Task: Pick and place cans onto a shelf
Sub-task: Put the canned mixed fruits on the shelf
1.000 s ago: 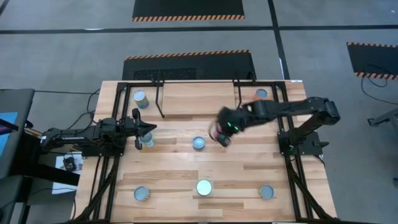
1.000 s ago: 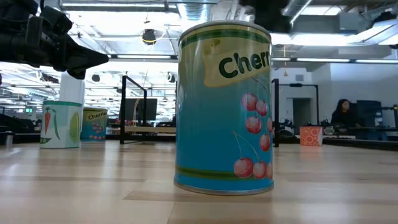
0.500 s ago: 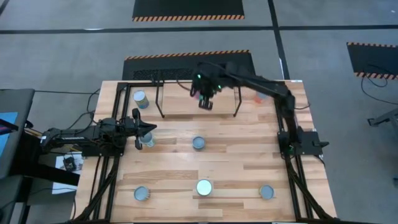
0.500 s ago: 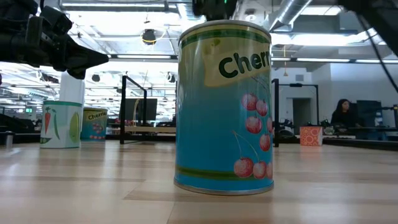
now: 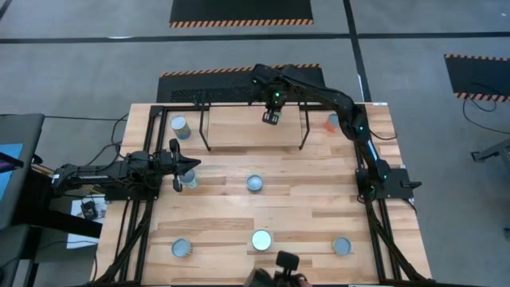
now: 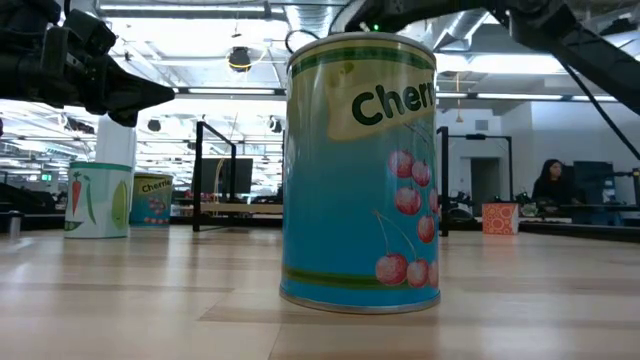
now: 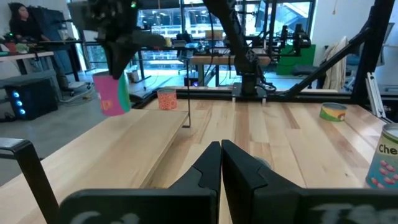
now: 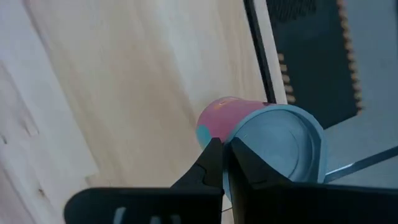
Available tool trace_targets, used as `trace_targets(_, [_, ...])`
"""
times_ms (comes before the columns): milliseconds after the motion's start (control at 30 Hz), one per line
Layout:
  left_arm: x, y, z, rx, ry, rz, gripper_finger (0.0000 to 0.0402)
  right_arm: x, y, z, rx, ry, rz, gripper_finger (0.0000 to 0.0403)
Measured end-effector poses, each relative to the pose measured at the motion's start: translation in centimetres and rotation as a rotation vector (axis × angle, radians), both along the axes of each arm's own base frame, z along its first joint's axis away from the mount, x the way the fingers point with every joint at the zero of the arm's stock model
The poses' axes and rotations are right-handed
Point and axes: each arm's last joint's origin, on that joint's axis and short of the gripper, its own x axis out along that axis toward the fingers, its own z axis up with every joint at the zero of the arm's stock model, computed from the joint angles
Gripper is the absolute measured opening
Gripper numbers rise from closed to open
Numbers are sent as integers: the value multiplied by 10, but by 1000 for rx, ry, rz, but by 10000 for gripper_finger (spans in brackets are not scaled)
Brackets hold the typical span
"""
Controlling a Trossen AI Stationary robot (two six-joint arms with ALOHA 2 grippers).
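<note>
— Where do we have the right gripper point(image 5: 271, 118)?

— Over the shelf point(image 5: 239, 129), a little towards its right end and close to its back edge. The arm reaches across to it from the right side of the table point(image 5: 239, 211).

— And the claw?

— Pinched narrow on a pink-labelled can point(image 8: 273, 140). In the right wrist view the two fingers point(image 8: 211, 163) stand almost together at the silvery-blue top of the can, by its rim. From the left wrist view we see that can point(image 7: 113, 96) hanging tilted under the gripper, above the shelf. Whether its base touches the plank we cannot tell.

— The left gripper point(image 5: 194, 166)?

— It waits just to the left of the shelf and a bit in front of it, fingers pressed together and holding nothing. One can point(image 5: 189, 179) stands just beside its tip.

— The other cans?

— We count one can point(image 5: 180, 126) on the table just off the shelf's left end, one point(image 5: 333, 121) off its right end, one point(image 5: 254, 183) in front of the shelf near its middle, and three farther out in front of it point(image 5: 181, 249), point(image 5: 261, 239), point(image 5: 341, 246). In the low view a blue can with cherries point(image 6: 362, 170) stands upright.
</note>
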Motion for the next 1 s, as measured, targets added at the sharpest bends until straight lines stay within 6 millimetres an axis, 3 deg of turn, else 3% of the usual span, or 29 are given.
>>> trace_targets(367, [0,0,0,-1,0,-1,4,-17,-31,-3,55,-62,-166,14])
trace_targets(667, [0,0,0,-2,0,-1,4,-19,-34,-3,71,-92,-296,14])
trace_targets(1000, [0,0,0,-2,0,-1,4,-18,-33,-3,74,-98,-326,15])
